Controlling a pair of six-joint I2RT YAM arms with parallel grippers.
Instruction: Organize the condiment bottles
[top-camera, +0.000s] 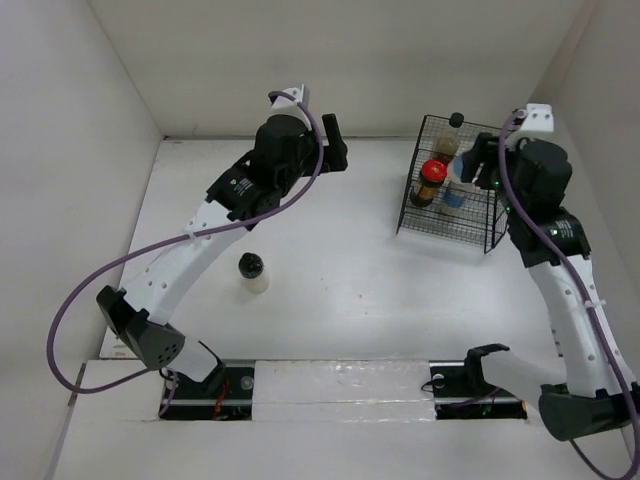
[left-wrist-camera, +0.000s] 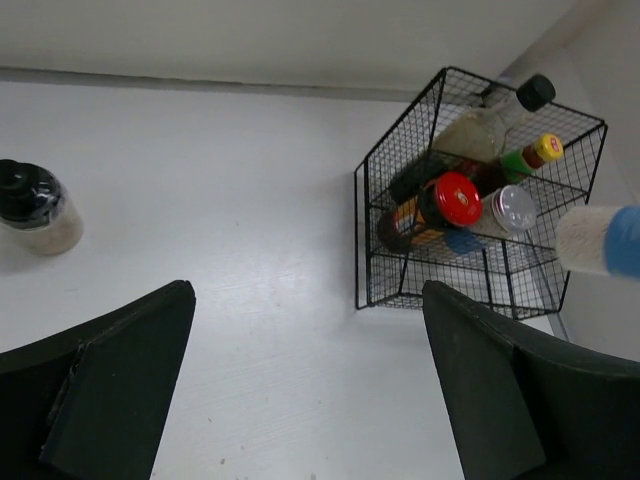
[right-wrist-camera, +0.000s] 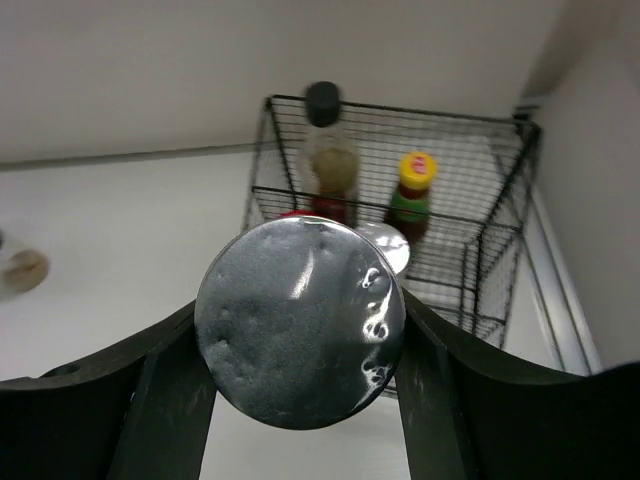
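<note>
- Right pincer (top-camera: 478, 163) – closed part-way on a silver-capped shaker (right-wrist-camera: 300, 320), blue-labelled, gripped by the body with the cap towards the wrist camera.
- Held shaker, position – raised at the right side of the black wire basket (top-camera: 440, 228); whether it is over the rim or just outside cannot be told.
- Basket contents, judged done – red-lidded dark jar (left-wrist-camera: 455, 198), second silver-capped shaker (left-wrist-camera: 513, 208), tall black-capped bottle (left-wrist-camera: 500, 118), green bottle with a yellow cap (left-wrist-camera: 530, 158).
- Left pincer (left-wrist-camera: 308, 295) – wide apart, holding nothing, raised over the table (top-camera: 330, 260) well left of the basket.
- Outstanding – black-capped jar (top-camera: 252, 272), upright on the table near the left arm, well apart from the basket; plus setting down the held shaker. Judged well past halfway.
- Unclear – labels unreadable; lower parts of the basket items overlap; any further bottle behind them cannot be ruled out.
</note>
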